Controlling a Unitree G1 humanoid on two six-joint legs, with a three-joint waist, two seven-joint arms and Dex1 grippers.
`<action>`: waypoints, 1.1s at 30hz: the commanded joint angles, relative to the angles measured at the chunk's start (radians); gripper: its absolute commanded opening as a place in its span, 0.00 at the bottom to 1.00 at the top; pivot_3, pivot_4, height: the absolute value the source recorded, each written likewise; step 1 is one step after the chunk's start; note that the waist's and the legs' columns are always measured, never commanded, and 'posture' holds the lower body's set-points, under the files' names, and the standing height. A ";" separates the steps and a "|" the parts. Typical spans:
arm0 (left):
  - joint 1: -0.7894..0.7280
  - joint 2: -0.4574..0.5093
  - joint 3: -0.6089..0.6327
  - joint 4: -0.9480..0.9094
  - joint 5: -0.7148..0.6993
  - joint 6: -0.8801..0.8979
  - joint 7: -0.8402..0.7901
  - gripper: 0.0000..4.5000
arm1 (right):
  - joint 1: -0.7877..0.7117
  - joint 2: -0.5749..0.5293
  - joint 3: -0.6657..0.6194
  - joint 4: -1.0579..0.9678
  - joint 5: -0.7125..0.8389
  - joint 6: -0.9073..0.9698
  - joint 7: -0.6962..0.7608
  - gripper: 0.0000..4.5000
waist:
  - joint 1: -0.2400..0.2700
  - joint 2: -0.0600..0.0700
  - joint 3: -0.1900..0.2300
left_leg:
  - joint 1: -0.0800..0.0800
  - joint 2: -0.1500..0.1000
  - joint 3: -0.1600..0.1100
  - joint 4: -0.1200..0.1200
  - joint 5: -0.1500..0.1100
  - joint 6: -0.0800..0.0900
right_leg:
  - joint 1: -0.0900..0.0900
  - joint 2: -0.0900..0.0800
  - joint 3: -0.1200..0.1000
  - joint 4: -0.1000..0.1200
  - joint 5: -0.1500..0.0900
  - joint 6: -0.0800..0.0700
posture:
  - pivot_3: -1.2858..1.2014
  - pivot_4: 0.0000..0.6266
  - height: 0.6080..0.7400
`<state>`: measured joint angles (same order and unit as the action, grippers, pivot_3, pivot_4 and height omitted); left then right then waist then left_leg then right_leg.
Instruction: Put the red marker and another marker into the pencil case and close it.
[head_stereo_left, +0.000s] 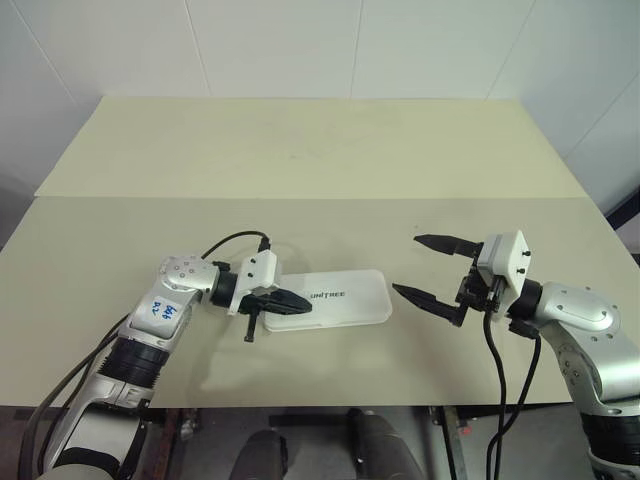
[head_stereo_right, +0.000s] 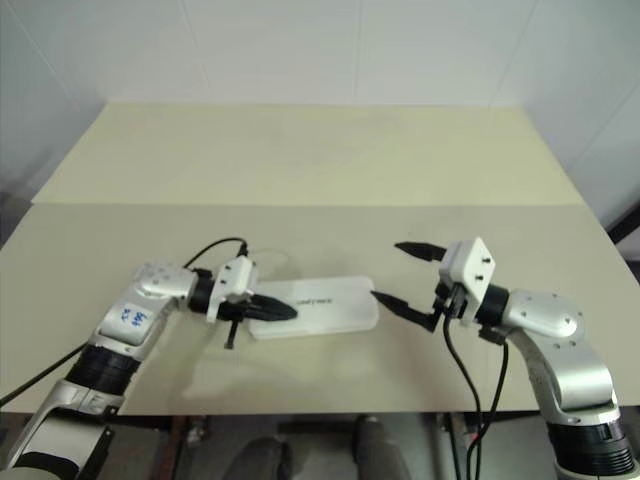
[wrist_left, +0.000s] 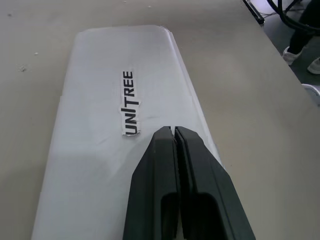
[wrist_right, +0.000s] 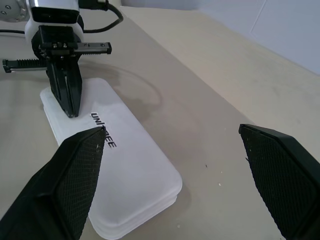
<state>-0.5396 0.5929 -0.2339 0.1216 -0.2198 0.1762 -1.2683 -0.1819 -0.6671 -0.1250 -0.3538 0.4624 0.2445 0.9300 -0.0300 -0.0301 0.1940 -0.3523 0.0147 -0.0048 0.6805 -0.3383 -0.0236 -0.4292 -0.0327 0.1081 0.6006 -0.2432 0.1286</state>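
Observation:
The white pencil case (head_stereo_left: 345, 298) lies flat on the table, lid side up, with "UNITREE" printed on top (wrist_left: 129, 102). My left gripper (head_stereo_left: 305, 300) is shut with nothing in it. Its tips are over the left end of the lid (wrist_left: 172, 131), at or just above the surface; I cannot tell whether they touch it. My right gripper (head_stereo_left: 405, 264) stands wide open and empty just beyond the case's right end, pointing toward it. The right wrist view shows the case (wrist_right: 135, 170) and the left gripper (wrist_right: 71, 112) on it. The red marker and the other marker are hidden or out of view.
The beige table (head_stereo_left: 300, 160) stretches far back to a white wall, with a seam (head_stereo_left: 320, 197) across its middle. A black cable (head_stereo_left: 235, 240) loops from my left wrist over the table behind the case. The front edge (head_stereo_left: 300, 405) runs close below the case.

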 joint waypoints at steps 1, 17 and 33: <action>0.009 0.007 -0.051 -0.012 0.032 0.052 -0.013 0.01 | 0.000 0.006 -0.003 -0.042 0.015 0.002 -0.017 1.00 | 0.000 0.000 0.000 | 0.000 0.000 0.000 0.000 0.000 0.000 | 0.000 0.000 0.000 0.000 0.000 0.000 | 0.52 0.24 1.00; 0.063 -0.021 0.173 -0.162 -0.194 0.220 0.087 0.01 | -0.050 0.005 0.014 0.030 0.019 -0.017 0.027 1.00 | -0.004 0.000 0.000 | -0.001 0.001 -0.001 0.000 0.000 0.000 | -0.001 0.001 0.000 0.000 0.000 0.000 | 0.52 0.24 1.00; 0.251 0.115 0.489 -0.300 -0.317 0.208 0.169 0.37 | -0.046 -0.060 -0.096 0.158 0.014 -0.086 0.098 1.00 | 0.000 0.000 0.000 | -0.001 0.002 -0.001 -0.001 -0.001 0.000 | -0.002 0.000 -0.001 -0.002 -0.001 -0.001 | 0.52 0.24 1.00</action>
<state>-0.2894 0.6967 0.2301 -0.1344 -0.5136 0.4055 -1.1118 -0.2284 -0.7069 -0.1715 -0.1904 0.4628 0.1896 1.0247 -0.0300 -0.0301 0.1942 -0.3537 0.0165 -0.0055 0.6791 -0.3390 -0.0233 -0.4308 -0.0329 0.1067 0.5986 -0.2439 0.1272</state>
